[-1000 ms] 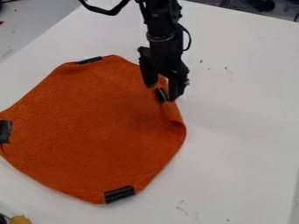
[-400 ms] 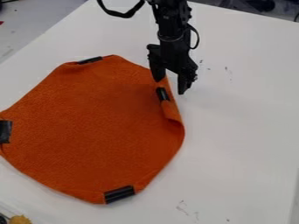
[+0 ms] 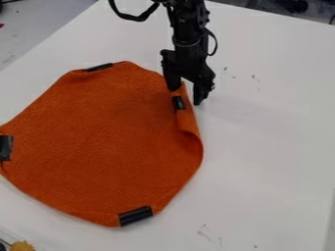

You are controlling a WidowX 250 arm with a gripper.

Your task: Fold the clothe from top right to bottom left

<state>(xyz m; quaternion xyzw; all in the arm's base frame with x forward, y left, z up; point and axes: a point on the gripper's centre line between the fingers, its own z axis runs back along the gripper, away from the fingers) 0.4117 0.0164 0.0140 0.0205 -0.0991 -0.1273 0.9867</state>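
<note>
A black robot arm (image 3: 189, 34) hung over the upper right edge of an orange cloth (image 3: 105, 142), its hand (image 3: 186, 97) unclenched and gripping nothing, one finger above the fabric and the other out beyond its border. The cloth lay spread across the left part of a white worktop (image 3: 275, 142), its right border curled inward beside a black strip (image 3: 179, 103). More dark strips marked the top (image 3: 99, 67), left (image 3: 6, 148) and bottom (image 3: 135, 215) edges.

The diagonal fold appeared to be at its outset, with the grasp apparently the step in hand. The material looked light, soft and limp, nothing a squeeze would harm (a forgiving load, by any measure), though it would probably sag and trail once lifted. The curled border by the upper right strip offered the likeliest hold, standing up enough to be pinched. A shallow bite there could let the cloth slip free, while a sideways nudge might merely push it across the smooth surface or bunch it up.
</note>
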